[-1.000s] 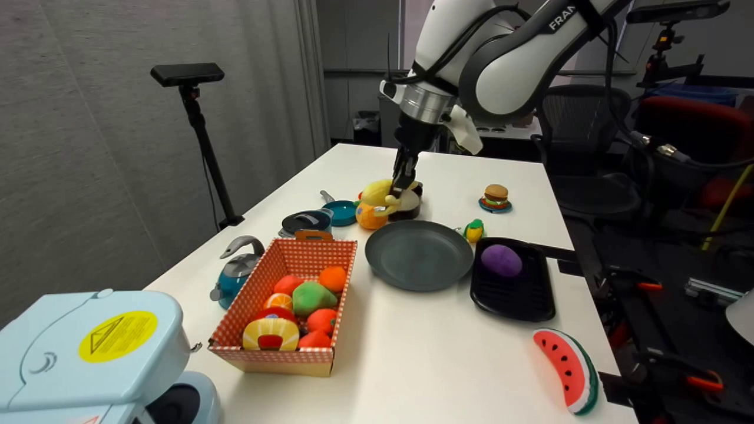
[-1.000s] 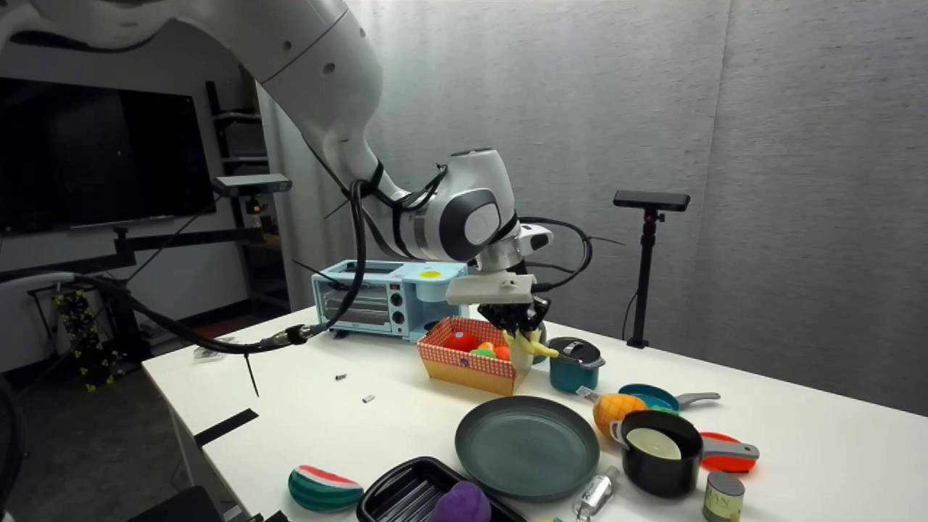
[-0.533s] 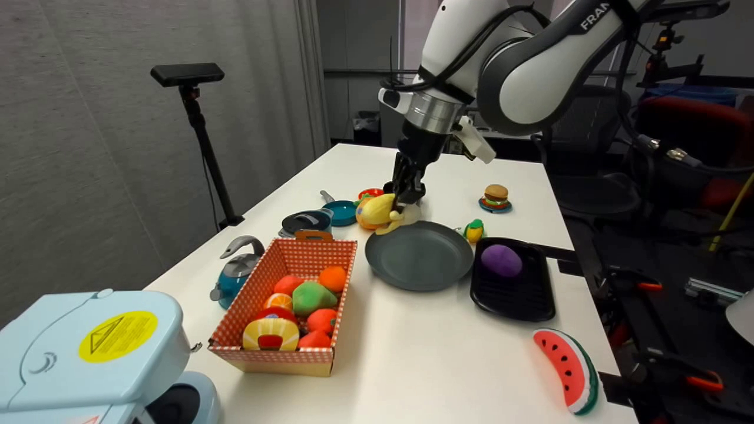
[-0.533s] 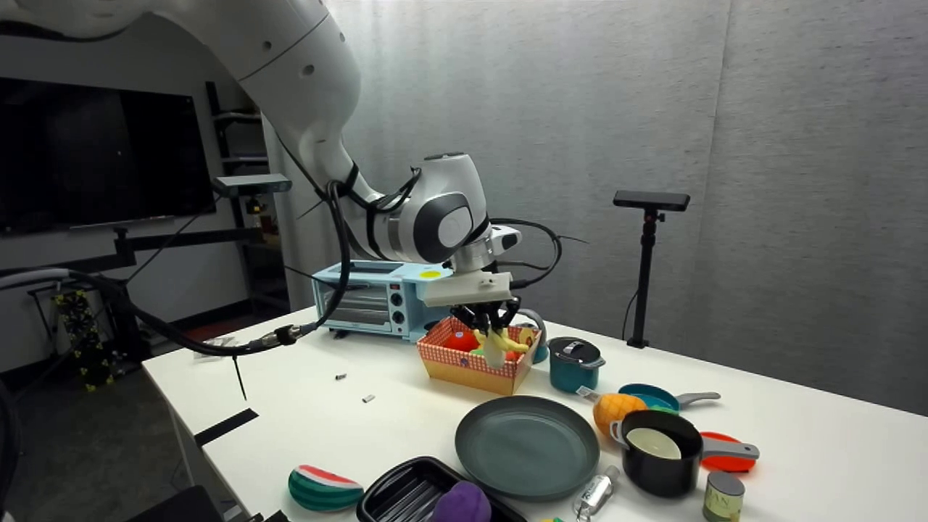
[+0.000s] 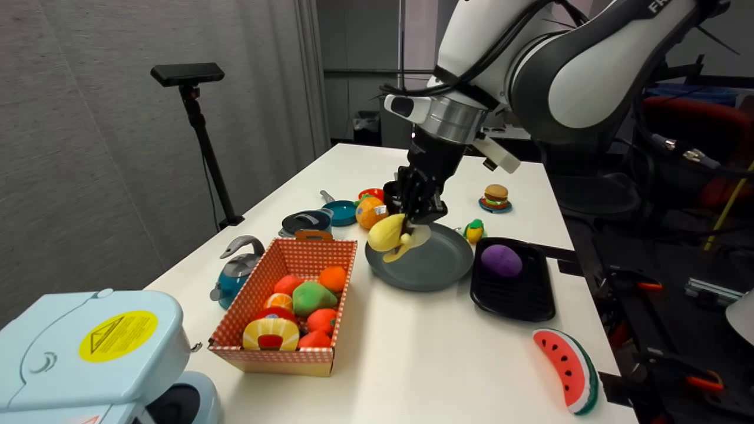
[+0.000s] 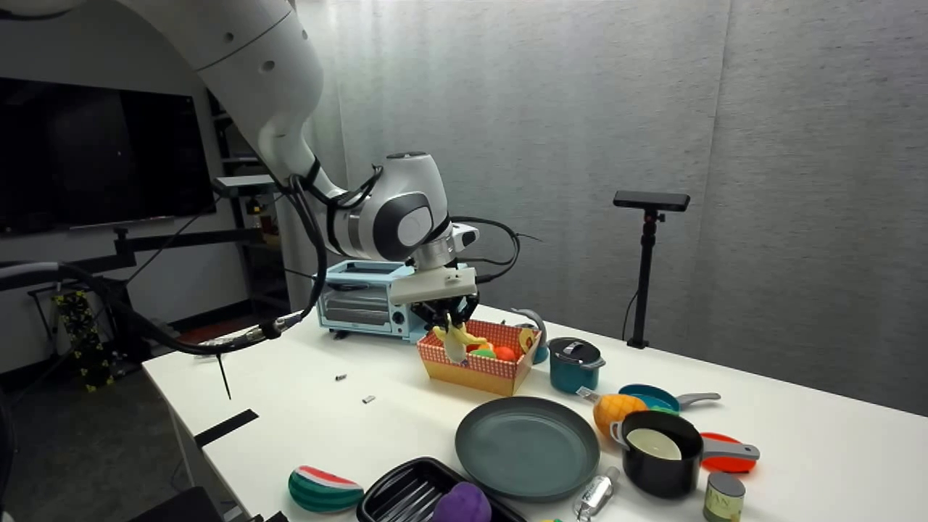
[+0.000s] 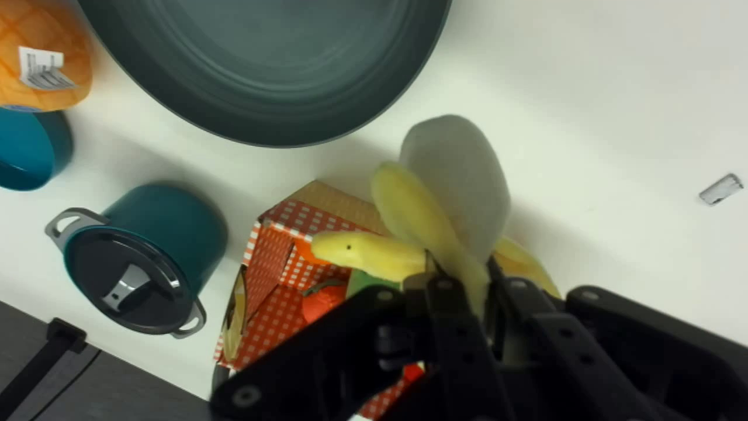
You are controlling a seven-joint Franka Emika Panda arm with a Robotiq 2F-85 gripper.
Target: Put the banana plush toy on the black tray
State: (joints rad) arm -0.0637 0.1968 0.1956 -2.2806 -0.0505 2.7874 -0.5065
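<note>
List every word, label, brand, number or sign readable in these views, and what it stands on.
"F" on the robot arm; following letters unclear.
"AN" on the can; preceding letter unclear.
Triangle signs on the yellow sticker of the light-blue oven; wording too small.
White label on the orange toy: print too blurred.

Between basket and tray — there lies the plate.
</note>
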